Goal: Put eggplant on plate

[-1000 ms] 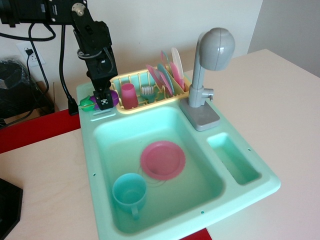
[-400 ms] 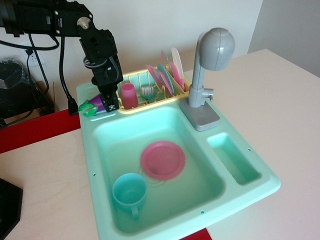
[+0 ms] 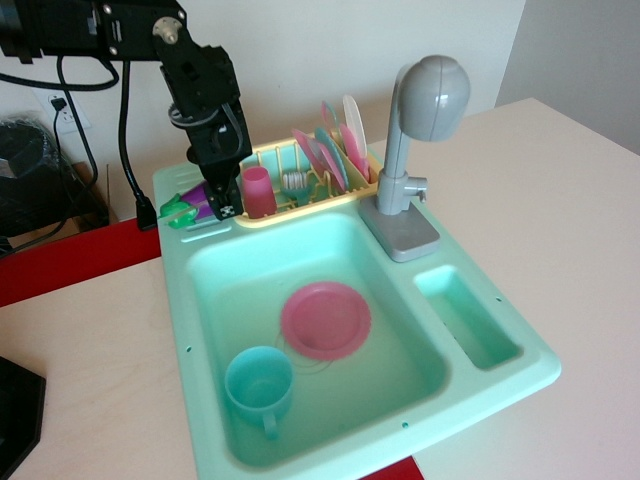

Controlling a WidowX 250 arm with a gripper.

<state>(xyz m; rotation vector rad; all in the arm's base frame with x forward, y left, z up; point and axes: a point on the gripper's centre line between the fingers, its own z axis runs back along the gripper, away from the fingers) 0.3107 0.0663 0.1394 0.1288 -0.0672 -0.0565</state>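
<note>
The purple eggplant [image 3: 194,208] with its green stem cap pointing left sits at the back left corner of the teal sink [image 3: 480,385]. My gripper [image 3: 222,203] is shut on the eggplant's right end and holds it on the sink's rim. The flat pink plate [image 3: 326,320] lies in the middle of the sink basin, in front of and to the right of the gripper.
A teal cup [image 3: 259,385] stands in the basin's front left. A yellow rack [image 3: 300,180] behind the basin holds a pink cup [image 3: 258,190] and upright thin plates. A grey faucet [image 3: 418,140] rises at the back right. A small side compartment [image 3: 467,315] lies at the right.
The gripper has closed on the eggplant and shifted a little to the right. Nothing else has moved.
</note>
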